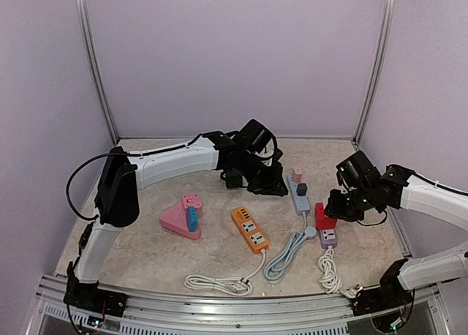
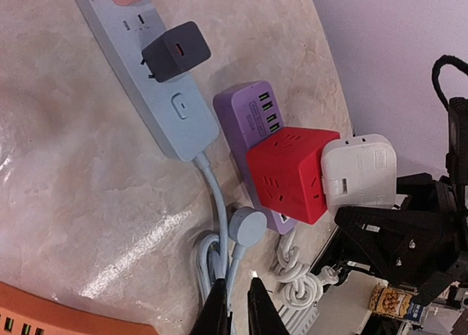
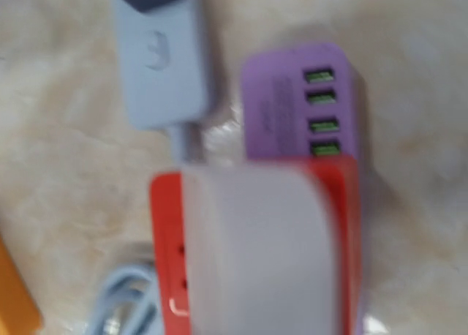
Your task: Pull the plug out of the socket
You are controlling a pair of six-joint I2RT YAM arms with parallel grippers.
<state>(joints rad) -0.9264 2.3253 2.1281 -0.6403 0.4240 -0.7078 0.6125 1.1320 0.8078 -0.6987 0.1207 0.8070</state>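
Marbled worktop [image 2: 88, 174] bears a purple socket block [image 2: 252, 119] and red cube [image 2: 289, 174], the white plug [image 2: 360, 170] on its side sharp from the left wrist, blurred from the right; left jaws nearly pressed together, empty; right jaws: cannot tell.

Beige marbled surface [image 1: 146, 251]. Lying on it, left to right: pink triangular socket block [image 1: 174, 220], orange power strip [image 1: 249, 230], grey power strip [image 1: 298, 197], purple power strip [image 1: 328, 238]. White cords [image 1: 216, 282] coiled near the front edge.
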